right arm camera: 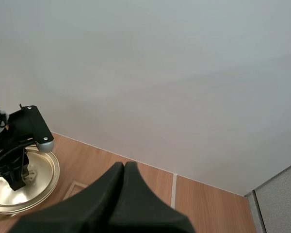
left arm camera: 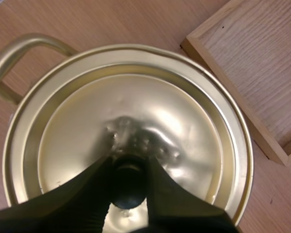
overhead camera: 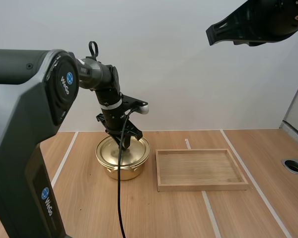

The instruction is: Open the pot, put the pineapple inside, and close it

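A round gold-coloured metal pot is found standing on the light wooden worktop, left of centre in the high view. Its domed gold metal lid is seated within the rim, and the pot is recorded as closed. Two looped gold side handles are noted on the pot.

The left tool is positioned directly over the lid and is pointed downward. In the left wrist view its two black fingers are seen drawn in upon the small round black knob at the lid's centre, and the knob is pinched between the tips.

A shallow rectangular wooden tray is laid near the pot, right of centre in the high view, and is not touching it.

The right tool is held high at the upper right of the high view, well apart from the pot and the tray. In the right wrist view its fingers are observed lying together as one dark wedge, with nothing held between them.
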